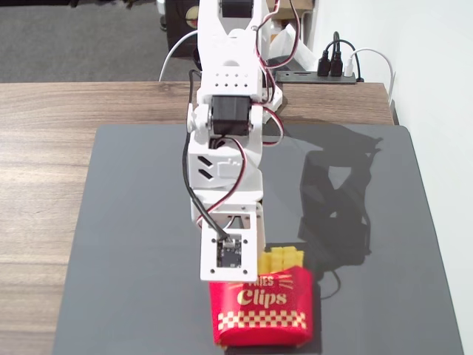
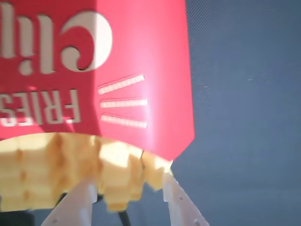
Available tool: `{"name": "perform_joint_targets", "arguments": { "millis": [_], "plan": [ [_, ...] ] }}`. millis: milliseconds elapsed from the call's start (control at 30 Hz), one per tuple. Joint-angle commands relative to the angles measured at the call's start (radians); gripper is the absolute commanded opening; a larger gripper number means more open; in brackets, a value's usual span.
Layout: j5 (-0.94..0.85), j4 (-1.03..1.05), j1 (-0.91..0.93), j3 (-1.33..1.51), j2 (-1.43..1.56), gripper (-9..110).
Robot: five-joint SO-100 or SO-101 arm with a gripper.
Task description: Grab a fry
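A: In the fixed view, the arm [image 1: 225,133] is leaning down over the red carton [image 1: 262,314] on the dark mat [image 1: 118,222], hiding its own gripper. Yellow fries [image 1: 281,259] are poking out of the carton's top.

B: In the wrist view, the gripper [image 2: 128,200] is standing open, its fingers [image 2: 77,202] straddling one fry [image 2: 117,181], gripping nothing yet. It's risking pinching two fries or dragging the carton along.

A wooden table [image 1: 44,148] carries a dark mat [image 1: 133,244] covering most of the fixed view. On the mat, at 6 o'clock, lies a red carton [image 1: 262,314] with fries [image 1: 281,259] at its 12 o'clock end.
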Motion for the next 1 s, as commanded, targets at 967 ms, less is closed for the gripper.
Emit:
{"name": "perform_joint_targets", "arguments": {
  "millis": [967],
  "plan": [
    [0.04,0.005,-0.031,-0.049,0.025,1]
  ]
}}
